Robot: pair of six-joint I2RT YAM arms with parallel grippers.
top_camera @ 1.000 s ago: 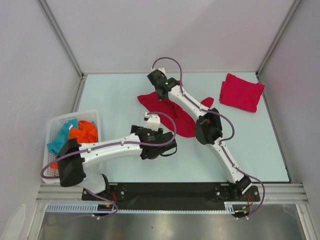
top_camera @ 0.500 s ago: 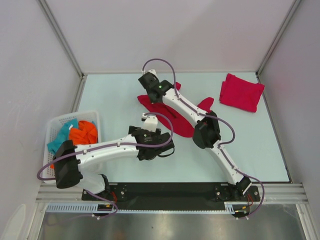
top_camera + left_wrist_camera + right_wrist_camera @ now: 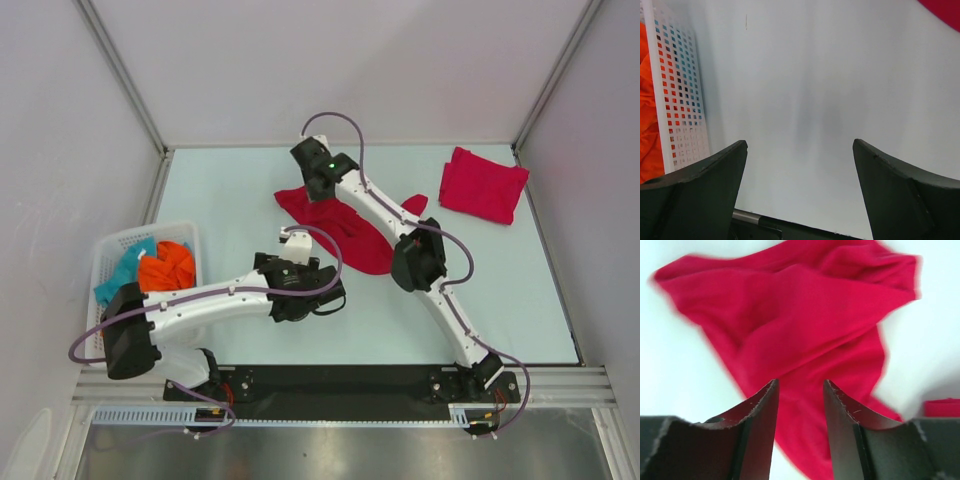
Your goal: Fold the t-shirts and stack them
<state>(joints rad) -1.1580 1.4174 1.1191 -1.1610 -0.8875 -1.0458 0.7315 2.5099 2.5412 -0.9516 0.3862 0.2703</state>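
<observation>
T-shirt [image 3: 805, 315] lies crumpled beneath parted right gripper [image 3: 800, 384]; left gripper [image 3: 799, 144] gapes empty.

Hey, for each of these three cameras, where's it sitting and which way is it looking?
Top external: above and behind the bases, looking down on the table; the left arm and right arm show.
Left wrist: on the left arm, facing bare table and the basket; its two fingers show.
Right wrist: on the right arm, looking down at the crumpled t-shirt; its fingers show.
Shared: top and right wrist both see that t-shirt.
</observation>
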